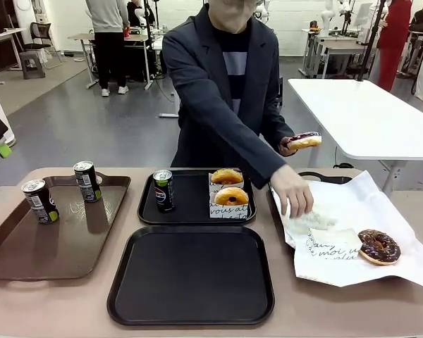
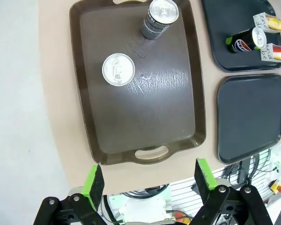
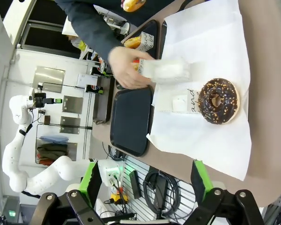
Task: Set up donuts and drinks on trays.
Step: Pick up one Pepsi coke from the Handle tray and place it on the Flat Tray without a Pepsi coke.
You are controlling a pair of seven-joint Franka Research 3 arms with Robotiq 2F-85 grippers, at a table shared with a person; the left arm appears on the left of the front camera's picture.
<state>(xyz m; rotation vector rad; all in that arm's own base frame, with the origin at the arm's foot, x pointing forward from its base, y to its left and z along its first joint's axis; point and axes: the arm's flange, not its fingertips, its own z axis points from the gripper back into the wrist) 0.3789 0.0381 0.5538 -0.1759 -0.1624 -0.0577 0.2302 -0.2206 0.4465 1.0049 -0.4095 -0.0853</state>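
The far black tray [image 1: 197, 218] holds one soda can [image 1: 163, 190] and two glazed donuts [image 1: 231, 196] in lettered sleeves. Nearer me lies the second black tray [image 1: 192, 274], its floor bare. Two more cans [image 1: 40, 201] stand on the brown tray [image 1: 7, 246]. A chocolate donut [image 1: 379, 246] lies on the white paper [image 1: 366, 204]. The person holds another donut [image 1: 304, 140] in one hand and has the other hand [image 1: 294, 197] at a paper sleeve [image 1: 314, 220]. My left gripper [image 2: 149, 177] hangs open high over the brown tray's [image 2: 196, 93] near edge. My right gripper [image 3: 145, 177] is open, well short of the chocolate donut [image 3: 218, 101].
A white table [image 1: 366, 113] stands behind the person at the right. The brown tray's handle cutout [image 2: 152, 153] faces my side. Cables and a rack [image 3: 145, 187] lie below the table edge under my right gripper.
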